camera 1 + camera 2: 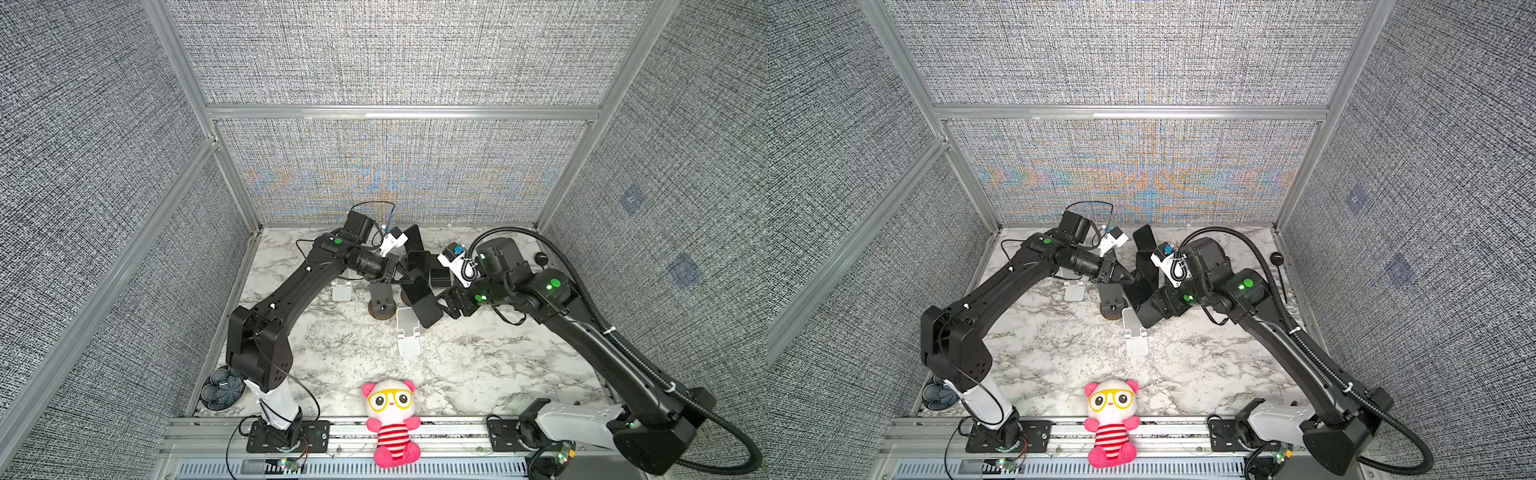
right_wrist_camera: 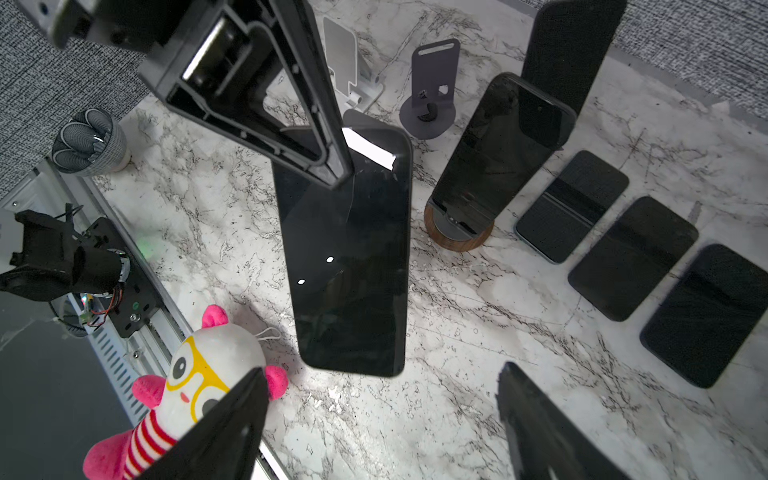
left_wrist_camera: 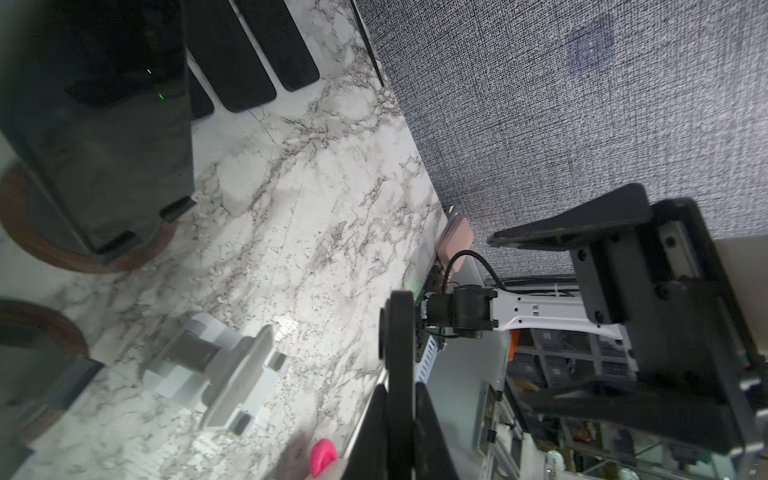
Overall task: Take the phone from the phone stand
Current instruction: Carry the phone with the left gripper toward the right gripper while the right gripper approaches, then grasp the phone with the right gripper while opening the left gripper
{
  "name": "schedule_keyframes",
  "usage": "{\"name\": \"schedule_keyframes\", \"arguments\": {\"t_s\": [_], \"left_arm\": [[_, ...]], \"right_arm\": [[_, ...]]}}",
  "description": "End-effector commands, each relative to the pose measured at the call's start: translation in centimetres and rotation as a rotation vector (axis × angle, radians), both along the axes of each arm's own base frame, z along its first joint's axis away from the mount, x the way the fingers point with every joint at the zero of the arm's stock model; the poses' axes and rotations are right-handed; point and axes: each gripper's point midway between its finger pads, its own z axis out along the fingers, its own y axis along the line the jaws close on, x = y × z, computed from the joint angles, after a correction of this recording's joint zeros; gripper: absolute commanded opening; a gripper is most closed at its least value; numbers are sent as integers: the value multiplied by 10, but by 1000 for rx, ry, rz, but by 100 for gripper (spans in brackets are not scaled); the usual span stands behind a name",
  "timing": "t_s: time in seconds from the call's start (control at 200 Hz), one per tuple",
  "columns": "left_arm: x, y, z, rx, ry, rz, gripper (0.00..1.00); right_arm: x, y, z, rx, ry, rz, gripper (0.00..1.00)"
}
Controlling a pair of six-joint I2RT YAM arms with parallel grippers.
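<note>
A black phone (image 1: 420, 300) hangs tilted above the table, clear of every stand. My left gripper (image 1: 409, 276) is shut on its upper end. In the left wrist view the phone (image 3: 401, 365) shows edge-on between the shut fingers (image 3: 430, 419). My right gripper (image 2: 382, 382) stands open just off the phone's (image 2: 349, 257) lower end, touching nothing. An empty white phone stand (image 1: 407, 332) sits below and in front. A wooden-based stand (image 2: 457, 235) behind still carries another phone (image 2: 498, 145).
A dark grey round-based stand (image 1: 381, 301) and another white stand (image 1: 341, 290) are empty. Several phones (image 2: 631, 257) lie flat at the back right. A plush panda (image 1: 390, 419) sits at the front edge and a grey cup (image 1: 222, 388) at the front left.
</note>
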Motion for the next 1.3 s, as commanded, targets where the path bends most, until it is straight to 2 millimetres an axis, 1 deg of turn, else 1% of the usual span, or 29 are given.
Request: {"name": "schedule_keyframes", "arguments": {"t_s": [0.0,0.18,0.3,0.465,0.595,0.655,0.84,1.02,1.146,1.296], "left_arm": [[10,-9,26,-150,37,35,0],[17,0,15,-158,108,82,0],[21,4,14,-202,135,84,0],[20,7,13,-206,125,80,0],[17,8,13,-205,112,69,0],[16,8,15,-208,101,60,0],[15,9,12,-192,95,56,0],[16,10,10,-187,85,57,0],[16,9,11,-192,85,56,0],[17,9,8,-187,92,62,0]], "right_arm": [[3,5,-6,-41,22,5,86],[13,18,-20,-132,39,3,89],[16,30,-30,-158,42,29,89],[24,37,-44,-188,59,44,89],[31,38,-47,-207,46,39,88],[35,43,-50,-198,32,43,87],[40,48,-48,-177,22,31,81],[44,45,-44,-166,-13,5,78],[45,47,-44,-155,-17,-1,71],[49,47,-45,-156,-26,-23,63]]}}
